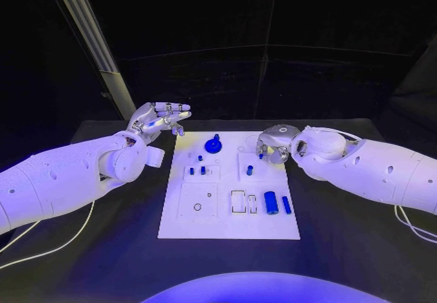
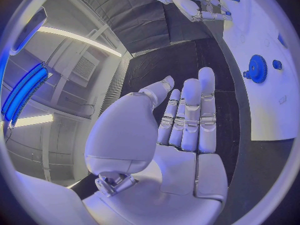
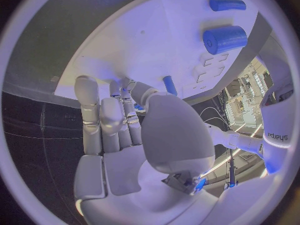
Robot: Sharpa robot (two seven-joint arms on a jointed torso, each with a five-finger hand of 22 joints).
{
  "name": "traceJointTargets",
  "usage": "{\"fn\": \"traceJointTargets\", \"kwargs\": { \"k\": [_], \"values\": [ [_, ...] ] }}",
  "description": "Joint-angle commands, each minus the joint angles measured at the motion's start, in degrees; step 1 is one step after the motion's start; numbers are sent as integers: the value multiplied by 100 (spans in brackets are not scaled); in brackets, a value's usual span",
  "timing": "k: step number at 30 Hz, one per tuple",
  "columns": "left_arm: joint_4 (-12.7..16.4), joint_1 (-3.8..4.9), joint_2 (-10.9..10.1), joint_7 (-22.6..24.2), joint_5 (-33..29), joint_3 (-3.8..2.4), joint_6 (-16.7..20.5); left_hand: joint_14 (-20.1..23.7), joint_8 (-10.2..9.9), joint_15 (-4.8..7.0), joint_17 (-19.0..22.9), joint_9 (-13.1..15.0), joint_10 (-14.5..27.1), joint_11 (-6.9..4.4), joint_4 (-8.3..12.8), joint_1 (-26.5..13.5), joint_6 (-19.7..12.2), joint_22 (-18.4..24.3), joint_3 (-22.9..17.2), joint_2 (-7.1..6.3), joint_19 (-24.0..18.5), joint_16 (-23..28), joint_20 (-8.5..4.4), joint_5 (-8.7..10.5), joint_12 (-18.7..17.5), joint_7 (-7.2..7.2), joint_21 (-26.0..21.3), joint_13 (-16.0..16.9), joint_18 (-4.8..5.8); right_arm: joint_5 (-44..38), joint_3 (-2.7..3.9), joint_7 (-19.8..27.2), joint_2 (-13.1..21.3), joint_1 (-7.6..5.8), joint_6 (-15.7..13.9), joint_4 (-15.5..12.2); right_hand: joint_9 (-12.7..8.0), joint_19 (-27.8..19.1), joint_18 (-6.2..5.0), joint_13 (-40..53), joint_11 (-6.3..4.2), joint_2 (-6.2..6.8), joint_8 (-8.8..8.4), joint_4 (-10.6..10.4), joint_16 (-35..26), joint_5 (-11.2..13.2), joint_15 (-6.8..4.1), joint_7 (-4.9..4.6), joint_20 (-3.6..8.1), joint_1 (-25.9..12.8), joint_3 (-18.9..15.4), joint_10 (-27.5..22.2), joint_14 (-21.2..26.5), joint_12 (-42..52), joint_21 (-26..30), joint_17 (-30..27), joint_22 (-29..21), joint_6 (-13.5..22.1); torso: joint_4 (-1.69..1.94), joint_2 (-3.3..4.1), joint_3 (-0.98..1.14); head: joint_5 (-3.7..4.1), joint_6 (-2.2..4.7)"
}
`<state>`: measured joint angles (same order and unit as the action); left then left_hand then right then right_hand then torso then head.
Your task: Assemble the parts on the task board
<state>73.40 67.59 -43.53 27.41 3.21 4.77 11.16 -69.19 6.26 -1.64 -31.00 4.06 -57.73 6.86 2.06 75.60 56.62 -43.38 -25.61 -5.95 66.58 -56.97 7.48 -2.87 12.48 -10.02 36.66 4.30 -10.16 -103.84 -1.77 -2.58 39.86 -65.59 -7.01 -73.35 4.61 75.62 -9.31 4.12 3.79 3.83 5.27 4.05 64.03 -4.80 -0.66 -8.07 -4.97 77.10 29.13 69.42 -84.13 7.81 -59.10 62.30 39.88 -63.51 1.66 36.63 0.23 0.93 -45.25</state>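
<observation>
- The right hand point(image 1: 276, 142) hangs over the far right part of the board point(image 1: 230, 222), fingers curled downward. In the right wrist view its fingertips point(image 3: 128, 87) crowd together at a small blue piece point(image 3: 139, 106) on the white surface; whether they actually pinch it I cannot tell.
- Just beside those fingers a short blue peg point(image 1: 249, 170) stands in a raised square of the board.
- The left hand point(image 1: 156, 119) is lifted off the board's far left corner, palm sideways, holding nothing; its fingers point(image 2: 190, 112) are stretched out side by side, the thumb apart from them.
- A blue gear point(image 1: 213, 145) sits at the board's far edge, between the two hands, touched by neither.
- Two small blue pegs point(image 1: 197, 170) stand in the left raised square, with another tiny one point(image 1: 200, 157) just beyond.
- On the near right of the board lie a thick blue cylinder point(image 1: 271, 202) and a thinner rod point(image 1: 286, 204) side by side, next to open rectangular slots point(image 1: 244, 201).
- The board lies mid-table point(image 1: 346, 252), close to both forearms.
</observation>
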Motion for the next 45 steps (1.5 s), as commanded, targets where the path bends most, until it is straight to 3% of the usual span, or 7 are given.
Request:
{"fn": "traceJointTargets", "kwargs": {
  "k": [1,8,16,23,38,45],
  "values": [
    [-3,8,3,25,-20,-1,-22,19,33,-8,10,-6,39,-5,-2,7,3,10,47,38,-26,28,-10,-18,32,-25,-34,-8,-34,47,-28,72,-19,32,261,17,20,36,110,18,-3,-19,33,20,28,22,-44,11,6,-12,11,60,-265,34,-32,23,38,-45,1,-5,1,3,-14],
    [-5,8,-10,13,-20,-1,-18,20,36,-8,13,-5,47,-5,1,13,4,13,50,39,-25,29,-9,-18,35,-25,-38,-9,-34,59,-28,72,-2,32,228,11,33,41,123,21,-18,-29,44,14,104,27,-59,31,22,-54,-20,111,-254,26,-112,74,134,-107,-9,-7,0,7,-17],
    [-20,8,-12,-12,-20,-1,-7,21,40,-8,18,-5,57,-4,6,22,6,17,53,41,-23,29,-9,-18,39,-25,-43,-9,-34,357,-27,46,34,32,-369,9,33,37,131,12,-23,-72,22,-79,159,47,-68,43,33,-173,-67,126,-237,-14,-178,99,208,-117,0,-6,5,50,-13],
    [-39,8,-11,-30,-20,-1,-1,22,42,-8,21,-4,63,-3,8,26,7,19,54,43,-21,30,-9,-18,41,-25,-45,-10,-34,675,-24,40,81,30,-668,17,29,31,134,6,-20,-69,0,-137,193,38,-67,42,35,-249,-99,123,-231,-43,-207,115,237,-100,-1,-7,1,38,-8],
    [-49,9,-25,-69,-20,-1,21,24,47,-9,30,-5,84,-1,19,44,4,27,60,45,-17,30,-9,-18,50,-26,-54,-11,-34,1337,-10,6,352,-24,-646,-264,27,23,134,4,-18,-58,-13,-171,213,41,-64,41,34,-292,-123,122,-226,-60,-218,124,247,-93,-1,-9,-3,31,-4],
    [-47,11,-36,-67,-21,-1,40,24,50,-9,37,-5,94,-1,29,60,3,31,59,51,-13,30,-9,-19,58,-26,-59,-11,-35,1540,164,14,455,-68,-769,-612,27,22,135,3,-17,-55,-16,-179,221,38,-64,41,34,-301,-129,122,-225,-64,-224,129,255,-93,-3,-7,-3,23,3]
  ]
}}
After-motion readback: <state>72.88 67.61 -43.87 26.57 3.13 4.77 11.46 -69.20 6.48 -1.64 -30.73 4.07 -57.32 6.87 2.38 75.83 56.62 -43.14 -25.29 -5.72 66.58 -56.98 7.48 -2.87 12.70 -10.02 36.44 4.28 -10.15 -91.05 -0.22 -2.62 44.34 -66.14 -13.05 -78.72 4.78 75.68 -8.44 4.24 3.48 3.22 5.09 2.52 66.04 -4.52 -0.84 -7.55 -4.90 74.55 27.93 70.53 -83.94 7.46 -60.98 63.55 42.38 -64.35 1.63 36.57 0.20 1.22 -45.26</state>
